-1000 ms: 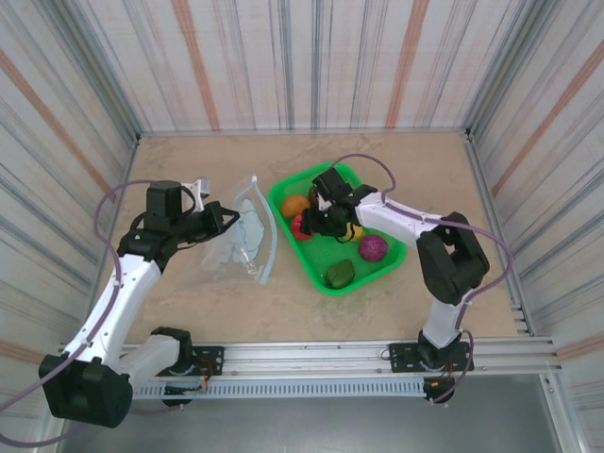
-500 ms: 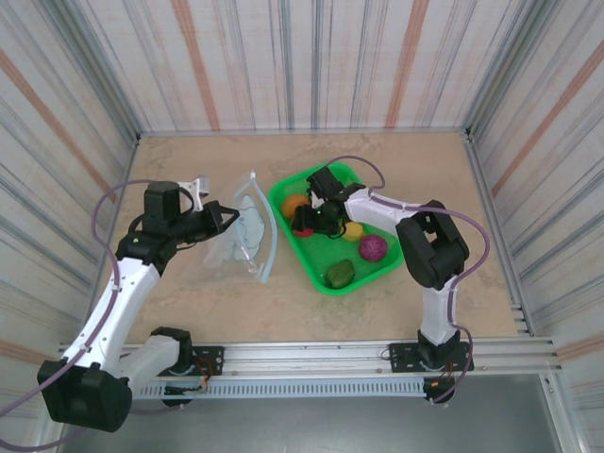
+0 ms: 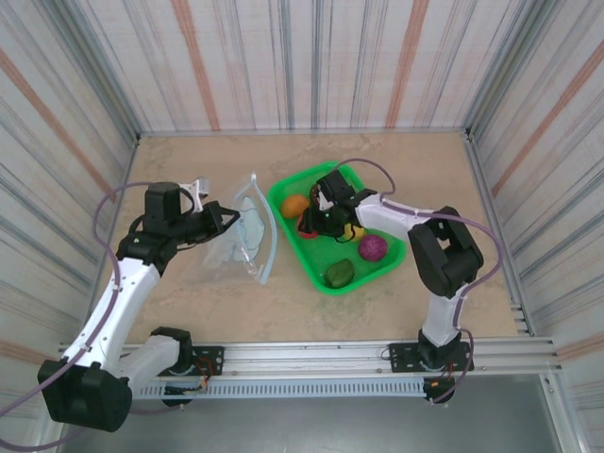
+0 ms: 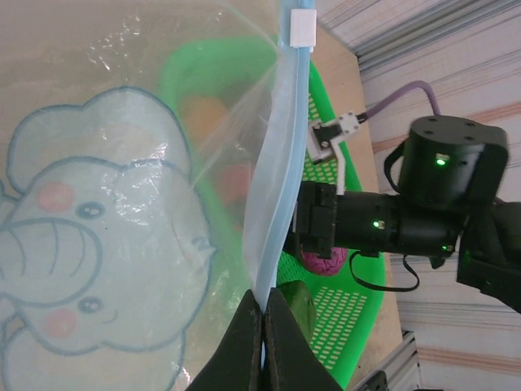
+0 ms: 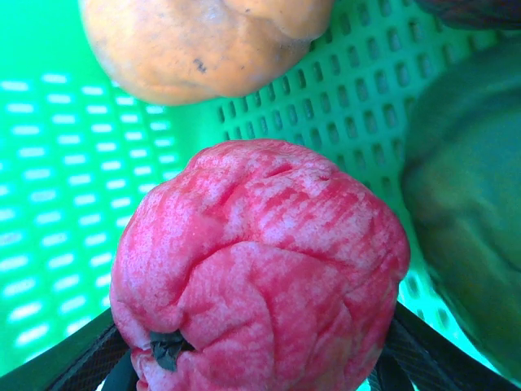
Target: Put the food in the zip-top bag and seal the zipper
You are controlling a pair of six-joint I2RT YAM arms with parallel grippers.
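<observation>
The pink-red fruit (image 5: 260, 269) takes up most of the right wrist view, its lower end cut off by the frame. From above it is mostly hidden under the right end effector (image 3: 314, 224). The dark fingers (image 5: 89, 358) of that end effector press on the fruit from both sides, clamped on it over the mesh floor of the green basket (image 5: 49, 204). Just beyond it lies the orange fruit (image 5: 195, 41). A greenish rounded shape at the right edge is too cropped to identify.

The top view adds the magenta fruit (image 3: 373, 247) and a dark green piece (image 3: 340, 273) toward the basket's near corner. The basket sits mid-surface (image 3: 396, 170).

The zip-top bag (image 4: 106, 228), printed with elephants, sits left of the basket. The left end effector (image 4: 262, 326) is pinched together on its zipper (image 4: 281, 171).
</observation>
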